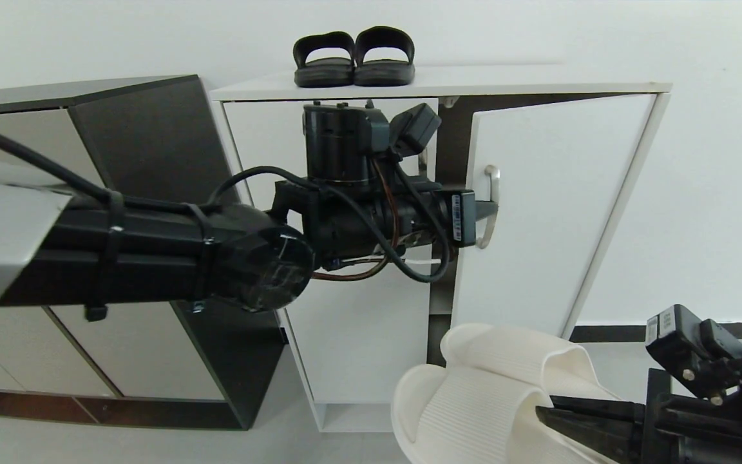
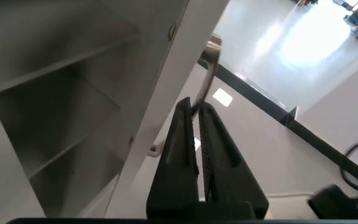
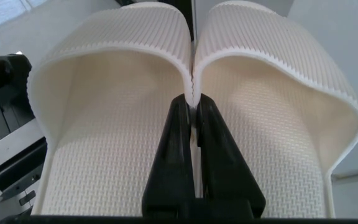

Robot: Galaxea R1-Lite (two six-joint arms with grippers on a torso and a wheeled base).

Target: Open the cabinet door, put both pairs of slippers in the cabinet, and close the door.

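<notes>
Gripping the handle: the left gripper (image 1: 485,210), at the centre of the head view, has its jaws clenched on the metal door handle (image 1: 491,187).
Left fingers (image 2: 182,143): pressed together, with the curved handle caught between their tips.
Cabinet door (image 1: 551,212): right of centre in the head view and standing ajar, with a dark gap between it and the left door (image 1: 358,322).
White cabinet (image 1: 538,82): bare shelves (image 2: 61,124) show inside through the opening.
Right gripper (image 1: 545,412): at the lower right of the head view, its jaws grasping the white slippers (image 1: 493,380) by their inner edges, which are pinched together.
White slippers: at the bottom centre of the head view, held off the floor and outside the cabinet, below the opened door.
Black slippers (image 1: 353,58): at the top centre of the head view, side by side on the cabinet top.
Dark cabinet (image 1: 152,142): at the left of the head view, just beside the white one.
</notes>
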